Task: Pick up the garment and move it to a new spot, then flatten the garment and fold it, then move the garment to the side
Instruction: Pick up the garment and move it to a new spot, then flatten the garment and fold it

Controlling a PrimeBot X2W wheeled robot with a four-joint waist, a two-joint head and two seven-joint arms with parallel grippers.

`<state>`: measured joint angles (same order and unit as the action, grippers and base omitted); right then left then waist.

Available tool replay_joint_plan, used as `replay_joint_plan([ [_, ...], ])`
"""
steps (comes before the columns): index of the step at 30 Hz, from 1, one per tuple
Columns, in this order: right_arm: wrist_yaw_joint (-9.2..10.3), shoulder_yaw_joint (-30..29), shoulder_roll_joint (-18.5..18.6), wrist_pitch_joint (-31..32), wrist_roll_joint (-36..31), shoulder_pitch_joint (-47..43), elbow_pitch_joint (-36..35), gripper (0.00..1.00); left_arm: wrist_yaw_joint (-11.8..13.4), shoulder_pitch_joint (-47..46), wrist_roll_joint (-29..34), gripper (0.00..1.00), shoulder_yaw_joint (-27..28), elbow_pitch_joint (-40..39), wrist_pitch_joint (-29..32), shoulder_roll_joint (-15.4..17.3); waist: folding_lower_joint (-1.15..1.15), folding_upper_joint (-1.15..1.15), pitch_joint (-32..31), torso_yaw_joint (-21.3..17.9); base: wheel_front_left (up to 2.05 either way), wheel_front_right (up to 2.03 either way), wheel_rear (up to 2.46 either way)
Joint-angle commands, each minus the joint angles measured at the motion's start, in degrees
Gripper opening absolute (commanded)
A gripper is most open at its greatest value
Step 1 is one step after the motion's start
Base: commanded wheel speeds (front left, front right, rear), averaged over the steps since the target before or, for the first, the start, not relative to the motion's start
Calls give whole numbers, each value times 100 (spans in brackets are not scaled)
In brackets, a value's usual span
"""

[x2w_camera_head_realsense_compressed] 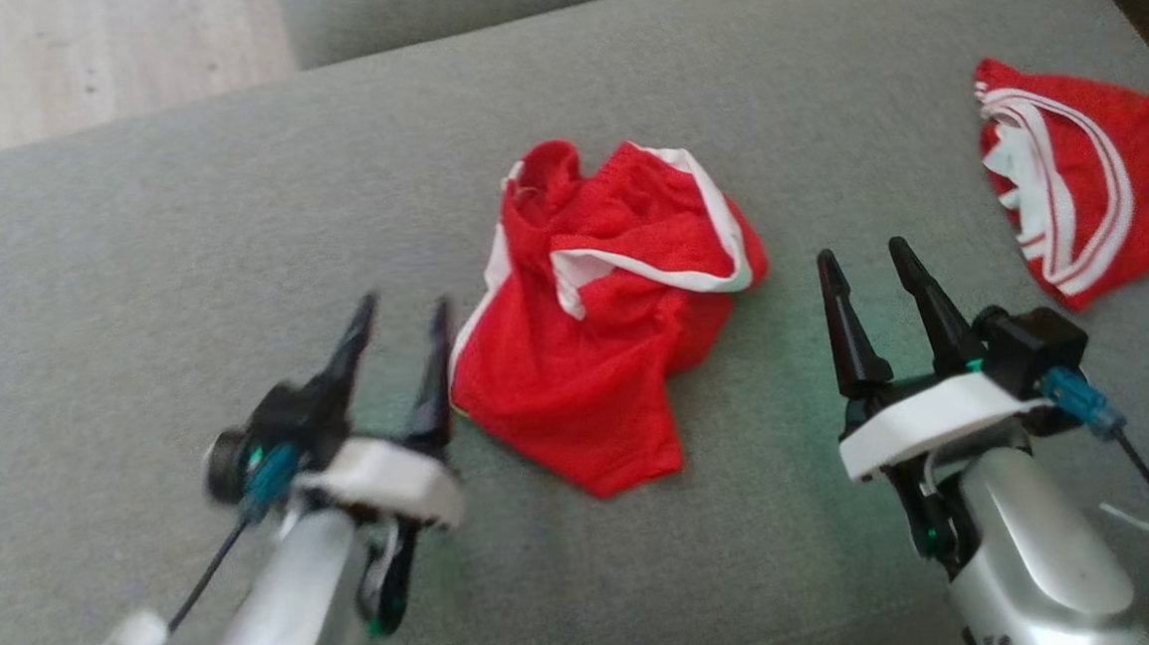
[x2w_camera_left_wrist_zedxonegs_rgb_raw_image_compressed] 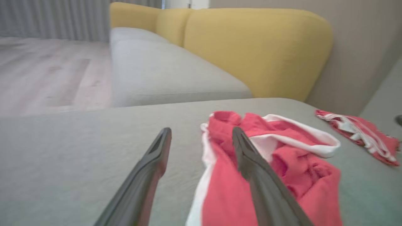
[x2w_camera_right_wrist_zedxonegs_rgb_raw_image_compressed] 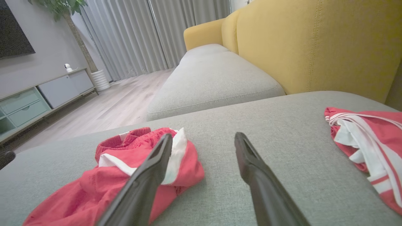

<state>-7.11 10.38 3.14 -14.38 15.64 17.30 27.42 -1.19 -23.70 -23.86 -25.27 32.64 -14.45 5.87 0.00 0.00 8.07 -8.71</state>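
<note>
Grey seat cushion [x2w_camera_head_realsense_compressed: 134, 290]: bearing everything.
Red mesh garment [x2w_camera_head_realsense_compressed: 597, 361]: lying crumpled mid-cushion between the grippers; probably handling light, limp and a little slippery.
Left gripper [x2w_camera_head_realsense_compressed: 404, 308]: hovering just beside its edge, fingers spread, empty.
Right gripper [x2w_camera_head_realsense_compressed: 860, 255]: waiting apart, fingers spread.
White-trimmed hem [x2w_camera_head_realsense_compressed: 718, 214]: likely offering the firmest pinch.

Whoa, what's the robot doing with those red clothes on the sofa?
The robot is meant to fold a crumpled red mesh garment with white trim, which lies in a heap on the grey fabric sofa cushion. Its left hand is open right beside the garment, its right hand open on the other side; neither holds it. Nothing is flattened or folded yet. Another red garment with white stripes lies farther right.
</note>
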Motion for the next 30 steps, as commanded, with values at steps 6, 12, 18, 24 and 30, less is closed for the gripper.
replay_joint_plan([
  [6, -37, 43, -26, -62, -41, -177, -102, 100, 182, 808, 497, 100, 1108, -694, -54, 136, 0, 0, -302, 372, 0, 0, 0],
  [12, -37, 71, -26, -62, 86, -344, 34, 100, 78, 1808, 729, 100, 2030, -1139, -54, -75, 0, 0, -525, 525, 0, 0, 0],
  [18, -37, 128, -26, -62, 128, -483, 62, 100, -38, 2372, 1076, 100, 2476, -1394, -54, -244, 0, 0, -595, 579, 0, 0, 0],
  [24, -37, 141, -26, -62, 110, -480, 80, 100, -128, 2393, 1185, 100, 2569, -1412, -54, -293, 0, 0, -580, 590, 0, 0, 0],
  [30, -37, 161, -26, -62, 47, -413, 67, 100, -127, 2269, 1015, 100, 2373, -1392, -54, -298, 0, 0, -505, 636, 0, 0, 0],
])
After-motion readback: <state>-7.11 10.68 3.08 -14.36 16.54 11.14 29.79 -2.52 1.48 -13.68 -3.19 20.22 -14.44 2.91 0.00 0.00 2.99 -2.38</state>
